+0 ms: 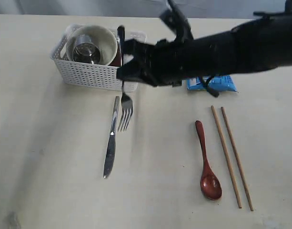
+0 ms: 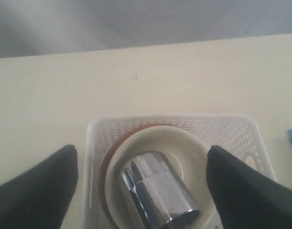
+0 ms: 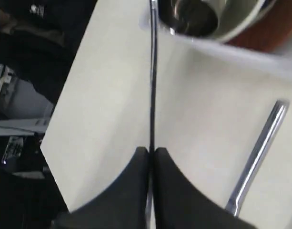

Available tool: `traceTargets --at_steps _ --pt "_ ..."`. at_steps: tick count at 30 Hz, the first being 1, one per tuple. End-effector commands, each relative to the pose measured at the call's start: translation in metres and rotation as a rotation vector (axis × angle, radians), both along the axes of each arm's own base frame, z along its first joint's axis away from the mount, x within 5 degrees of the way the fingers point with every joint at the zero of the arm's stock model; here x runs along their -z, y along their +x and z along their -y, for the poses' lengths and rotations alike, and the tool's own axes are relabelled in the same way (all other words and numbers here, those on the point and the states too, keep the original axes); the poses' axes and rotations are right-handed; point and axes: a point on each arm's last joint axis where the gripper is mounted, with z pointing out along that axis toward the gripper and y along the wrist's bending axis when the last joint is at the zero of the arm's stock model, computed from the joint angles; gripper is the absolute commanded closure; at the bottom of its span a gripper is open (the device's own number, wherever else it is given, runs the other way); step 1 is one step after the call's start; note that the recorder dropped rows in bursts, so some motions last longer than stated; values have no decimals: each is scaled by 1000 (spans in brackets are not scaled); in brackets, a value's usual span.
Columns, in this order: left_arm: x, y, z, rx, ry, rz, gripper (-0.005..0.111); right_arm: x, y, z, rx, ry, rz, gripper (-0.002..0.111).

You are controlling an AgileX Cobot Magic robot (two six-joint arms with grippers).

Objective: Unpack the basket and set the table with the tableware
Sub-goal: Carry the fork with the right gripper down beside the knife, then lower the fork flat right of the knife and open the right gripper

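Fork (image 1: 125, 112), tines down beside knife (image 1: 111, 143), in grasp of clenched right gripper (image 3: 150, 151); left gripper (image 2: 141, 150) agape toward basket (image 2: 184, 125)

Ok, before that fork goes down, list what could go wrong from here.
1. The right pincer is shut on the fork, tines down right beside the knife; laid flat carelessly, it may land across the knife or knock it askew.
2. The cup lies tipped inside the bowl in the basket, under the open left pincer; smooth steel might roll or slip from a grip.
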Motion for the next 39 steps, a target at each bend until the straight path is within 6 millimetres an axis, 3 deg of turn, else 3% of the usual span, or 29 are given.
traceTargets --at_steps 1,8,17,22,26,29,39 --pt "8 -5 -2 4 17 11 36 18 -25 -10 -61 -27 -35 109" --pt "12 -6 -2 4 17 10 36 35 -25 -8 32 -95 -129 109" --pt "12 -5 -2 6 21 15 36 45 -36 -17 43 -195 -97 109" --pt "17 -7 -3 10 30 2 36 39 -38 -17 -96 -104 -50 109" --pt "21 -8 -3 10 31 0 36 37 -21 3 -58 -32 -84 109" --pt "20 -8 -3 10 29 9 36 29 -23 4 -143 87 -99 109" --pt "20 -7 -3 9 28 20 36 45 -22 6 -128 39 -119 109"
